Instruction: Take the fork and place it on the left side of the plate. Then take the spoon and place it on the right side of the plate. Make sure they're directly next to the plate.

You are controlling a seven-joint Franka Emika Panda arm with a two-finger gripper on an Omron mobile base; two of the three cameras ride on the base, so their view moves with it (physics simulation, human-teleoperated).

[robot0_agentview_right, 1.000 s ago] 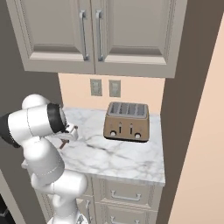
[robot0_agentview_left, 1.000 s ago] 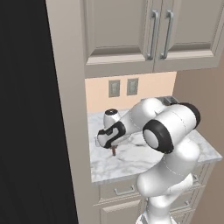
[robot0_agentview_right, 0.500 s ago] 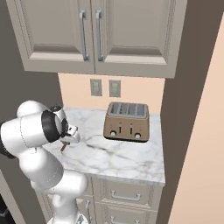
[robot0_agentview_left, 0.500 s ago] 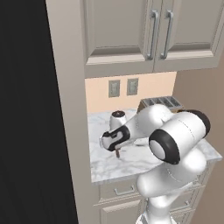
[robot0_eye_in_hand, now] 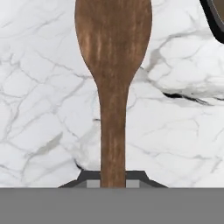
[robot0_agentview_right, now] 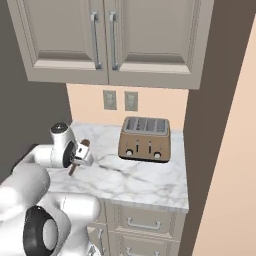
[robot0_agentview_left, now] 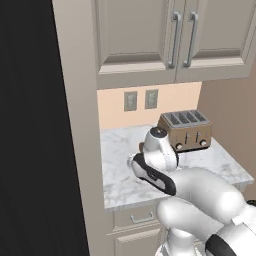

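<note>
Marble counter [robot0_agentview_right: 140, 180] is spreading under closed cabinet doors [robot0_agentview_right: 105, 37], with a bronze four-slot toaster [robot0_agentview_right: 145, 138] sitting at the back wall below two wall outlets [robot0_agentview_right: 120, 100]. White robot arm [robot0_agentview_left: 200, 195] is reaching over the counter's left part, its bulk covering much of the stone in the left base view. At its end the gripper [robot0_agentview_right: 80, 156] is clamped on the spoon [robot0_eye_in_hand: 113, 74], holding it above the marble. In the hand view the brown wooden spoon is running lengthwise straight away from the fingers, its thin handle pinched between the two dark tips at the bottom and its oval bowl pointing to the top, where the frame is cutting off the bowl's far end. In the right base view a short brown stub of it is showing below the hand, slanting down toward the counter, and another brown bit is sticking up above the gripper. A dark curved edge [robot0_eye_in_hand: 214, 19] is peeking in at the hand view's upper right corner, too little of it showing to say what it is. The lower end of the handle is disappearing between the fingertips [robot0_eye_in_hand: 135, 180], which are gripping it on both sides.
</note>
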